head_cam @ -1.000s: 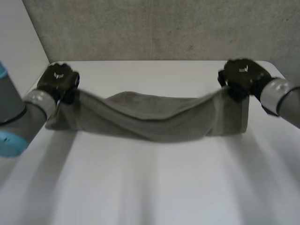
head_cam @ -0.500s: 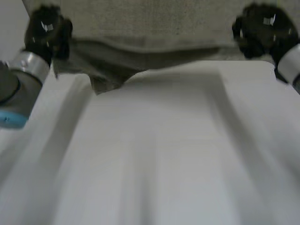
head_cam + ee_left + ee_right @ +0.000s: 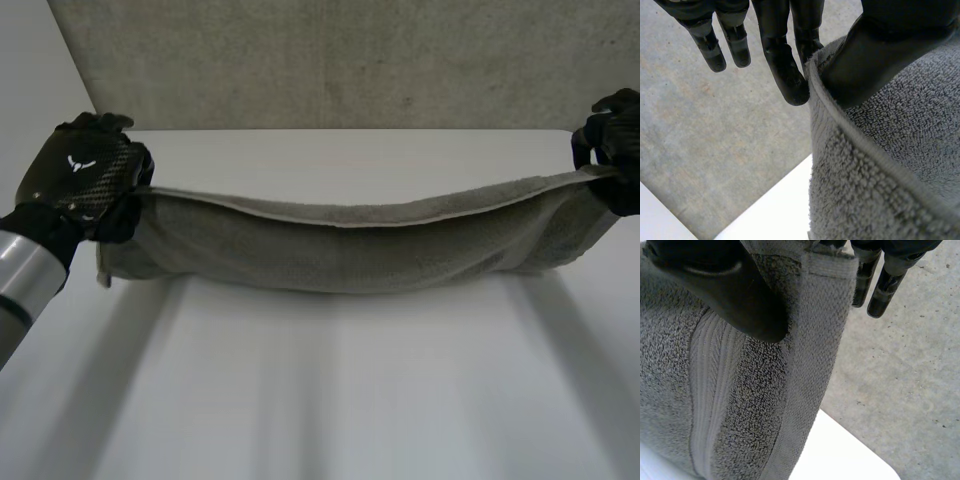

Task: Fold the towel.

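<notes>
Both ends of a grey terry-cloth towel (image 3: 350, 250) are gripped, and it stretches across the middle of the head view above the white table (image 3: 330, 390). The black left robot hand (image 3: 82, 185), at the left edge of the frame, holds the towel's left end at the upper hem. In its wrist view the thumb (image 3: 875, 60) presses on the pile and one finger (image 3: 787, 75) lies against the far side of the hem, pinching the cloth. The other fingers hang straight and free beside it. The black right robot hand (image 3: 612, 150), at the right edge of the frame, holds the right end. Its wrist view shows the thumb (image 3: 735, 295) bearing on the face of the cloth and the fingers (image 3: 875, 287) reaching past the hem behind it, so the towel is clamped between them. Between the two grips the towel sags in a shallow curve; whether its lower edge touches the table cannot be told. A grey concrete wall (image 3: 330, 60) fills the top of the frame.
</notes>
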Robot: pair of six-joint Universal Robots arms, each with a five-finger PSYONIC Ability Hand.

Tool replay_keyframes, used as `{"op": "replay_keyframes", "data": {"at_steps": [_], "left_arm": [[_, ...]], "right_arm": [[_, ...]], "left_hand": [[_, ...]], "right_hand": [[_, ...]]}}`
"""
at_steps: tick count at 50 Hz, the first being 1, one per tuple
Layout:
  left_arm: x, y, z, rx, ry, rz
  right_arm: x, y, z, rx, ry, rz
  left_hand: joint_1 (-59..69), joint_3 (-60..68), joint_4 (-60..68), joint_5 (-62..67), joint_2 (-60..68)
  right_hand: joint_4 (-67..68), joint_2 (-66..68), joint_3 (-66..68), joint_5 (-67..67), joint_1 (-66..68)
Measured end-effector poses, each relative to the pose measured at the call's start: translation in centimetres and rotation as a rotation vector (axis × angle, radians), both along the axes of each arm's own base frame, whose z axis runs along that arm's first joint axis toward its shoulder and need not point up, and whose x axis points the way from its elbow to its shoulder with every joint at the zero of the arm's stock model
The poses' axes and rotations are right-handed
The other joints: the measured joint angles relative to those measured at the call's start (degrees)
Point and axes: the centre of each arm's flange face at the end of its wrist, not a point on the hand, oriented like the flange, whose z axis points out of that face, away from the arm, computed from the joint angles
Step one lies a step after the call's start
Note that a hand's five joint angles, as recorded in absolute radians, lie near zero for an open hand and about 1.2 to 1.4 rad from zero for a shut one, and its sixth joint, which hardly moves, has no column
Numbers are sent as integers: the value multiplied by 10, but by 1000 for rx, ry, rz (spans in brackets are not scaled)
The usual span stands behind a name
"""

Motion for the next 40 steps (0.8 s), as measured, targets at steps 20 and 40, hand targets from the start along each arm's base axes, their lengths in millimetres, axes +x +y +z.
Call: {"op": "replay_keyframes", "data": {"at_steps": [20,40], "left_arm": [[-5,-28,-30,172,-32,-18],[-42,-110,-108,305,-70,-75]], "right_arm": [[-6,-29,-31,142,10,57],[19,-96,-114,301,108,26]], "left_hand": [[0,0,0,0,0],[0,0,0,0,0]], "right_hand": [[0,0,0,0,0],[0,0,0,0,0]]}}
